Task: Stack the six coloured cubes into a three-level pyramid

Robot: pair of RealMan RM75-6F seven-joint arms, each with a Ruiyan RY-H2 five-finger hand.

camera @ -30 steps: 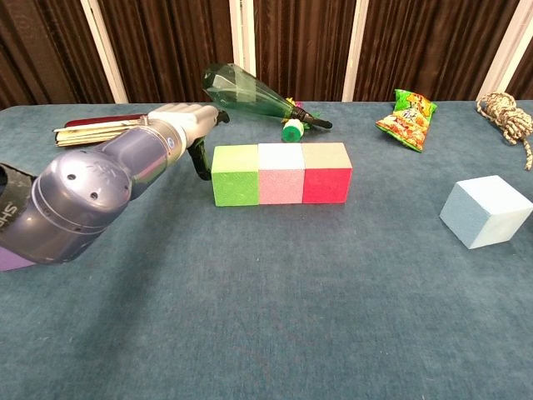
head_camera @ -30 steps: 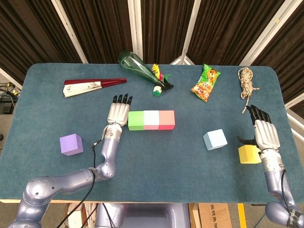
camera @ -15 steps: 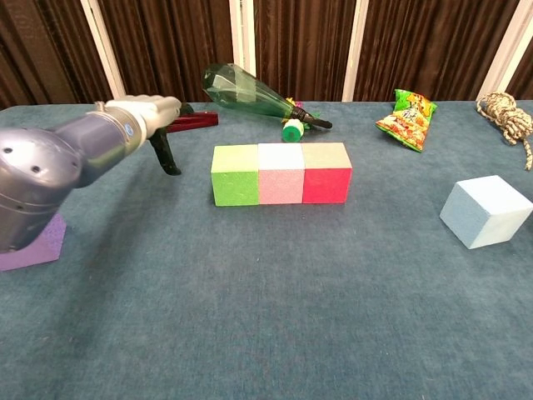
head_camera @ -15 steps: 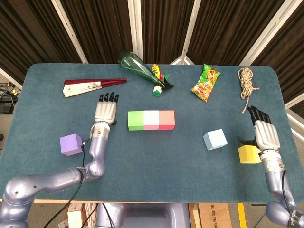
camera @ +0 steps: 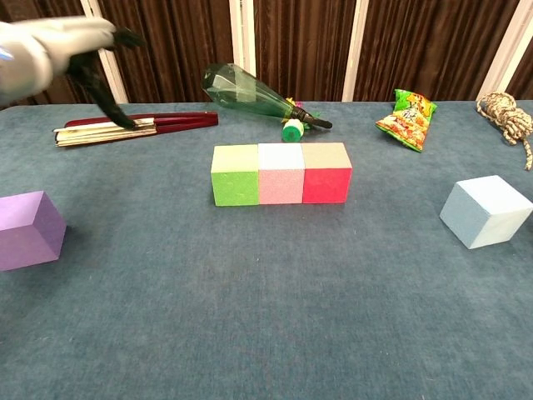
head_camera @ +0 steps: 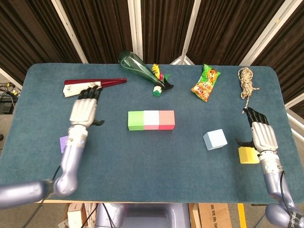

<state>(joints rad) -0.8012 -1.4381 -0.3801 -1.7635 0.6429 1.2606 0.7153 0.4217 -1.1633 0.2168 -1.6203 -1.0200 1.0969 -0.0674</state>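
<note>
A green cube (head_camera: 136, 120), a pink cube (head_camera: 151, 119) and a red cube (head_camera: 166, 119) sit side by side in a row at mid-table; the chest view shows the same green cube (camera: 235, 174), pink cube (camera: 281, 172) and red cube (camera: 326, 172). The light blue cube (head_camera: 215, 139) lies to the right. My left hand (head_camera: 84, 109) hovers open near the folded fan; the purple cube (camera: 30, 230) peeks out at its wrist (head_camera: 62, 142). My right hand (head_camera: 261, 135) is open, its wrist beside the yellow cube (head_camera: 248, 155).
Along the far side lie a folded fan (head_camera: 91, 85), a green glass bottle (head_camera: 140, 68), a snack bag (head_camera: 206, 83) and a coil of rope (head_camera: 247, 80). The table's right edge (head_camera: 290, 124) runs close to my right hand.
My left hand has drawn away from the green cube, moving left and rising, and now hangs near the folded fan. My right hand has shifted slightly toward the yellow cube.
</note>
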